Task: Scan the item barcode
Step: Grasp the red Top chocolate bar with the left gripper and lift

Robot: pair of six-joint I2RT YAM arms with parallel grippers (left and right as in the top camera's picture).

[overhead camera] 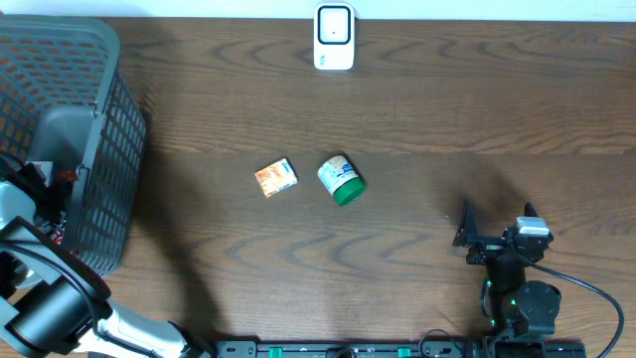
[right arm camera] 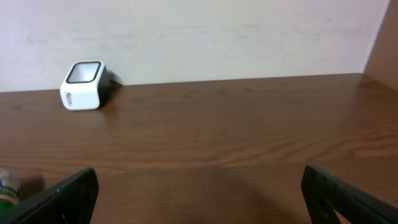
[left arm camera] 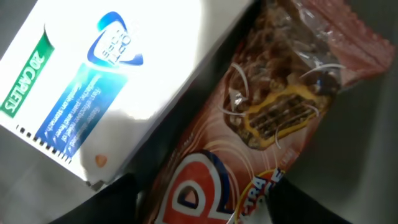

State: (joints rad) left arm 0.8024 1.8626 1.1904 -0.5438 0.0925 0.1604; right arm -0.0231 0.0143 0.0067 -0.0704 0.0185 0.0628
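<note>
The item between my left fingers is a red snack bar in a glossy wrapper, lying inside the grey basket. My left gripper has a dark finger by each long side of the wrapper, not yet shut on it. In the overhead view that gripper shows in the basket. The white barcode scanner stands at the far edge of the table and also shows in the right wrist view as the scanner. My right gripper stands open over bare wood near the front right, and its jaws hold nothing.
A white medicine box with blue and green print lies touching the bar in the basket. Mid-table lie a small orange box and a green-capped jar on its side. The left arm reaches into the basket.
</note>
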